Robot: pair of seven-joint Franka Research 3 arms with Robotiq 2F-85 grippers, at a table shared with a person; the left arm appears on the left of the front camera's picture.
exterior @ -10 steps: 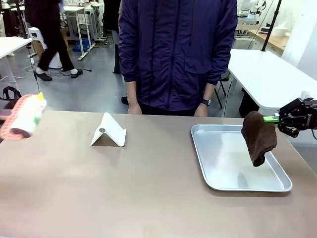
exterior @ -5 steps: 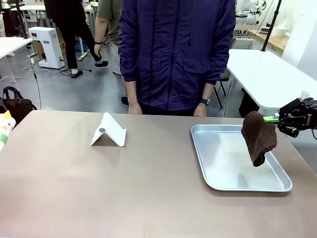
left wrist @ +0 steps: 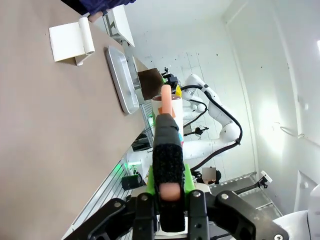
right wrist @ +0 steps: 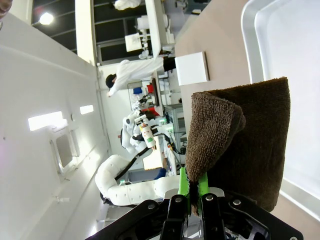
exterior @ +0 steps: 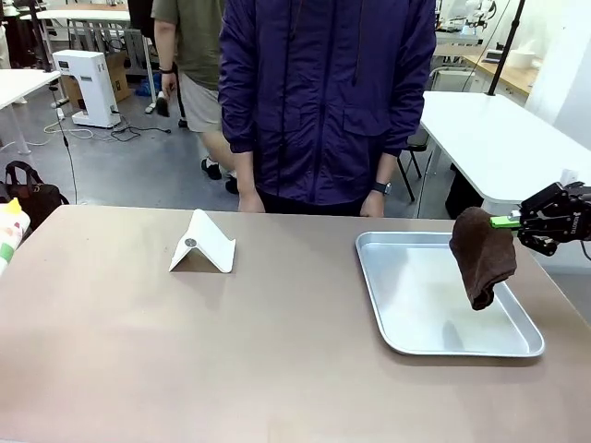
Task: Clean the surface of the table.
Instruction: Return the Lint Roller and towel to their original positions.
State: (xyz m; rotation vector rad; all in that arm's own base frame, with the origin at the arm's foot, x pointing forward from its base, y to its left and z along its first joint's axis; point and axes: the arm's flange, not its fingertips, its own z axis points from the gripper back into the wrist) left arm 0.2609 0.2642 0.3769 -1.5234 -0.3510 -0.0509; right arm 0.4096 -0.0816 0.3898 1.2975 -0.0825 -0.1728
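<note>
The brownish-tan table (exterior: 231, 351) stretches across the front view, and a person in a purple jacket stands at its far side. At the right edge my right gripper (exterior: 506, 221) is shut on a dark brown cloth (exterior: 482, 254) that hangs above a silver tray (exterior: 369, 277). In the right wrist view the cloth (right wrist: 240, 150) droops from the green pads of the right gripper (right wrist: 192, 192). My left gripper (left wrist: 168, 182) is shut on a white bottle (left wrist: 170, 107) with a yellow nozzle. A sliver of that bottle (exterior: 7, 231) shows at the table's far left edge.
A white folded card stand (exterior: 201, 245) sits on the table left of centre, near the person. The tray's rim (left wrist: 120, 80) lies beyond the stand (left wrist: 70, 42) in the left wrist view. White tables stand behind, and other people walk in the background.
The bottle in my left gripper has moved left, almost out of the front view. The right gripper and its cloth have stayed still. People in the background have walked on.
</note>
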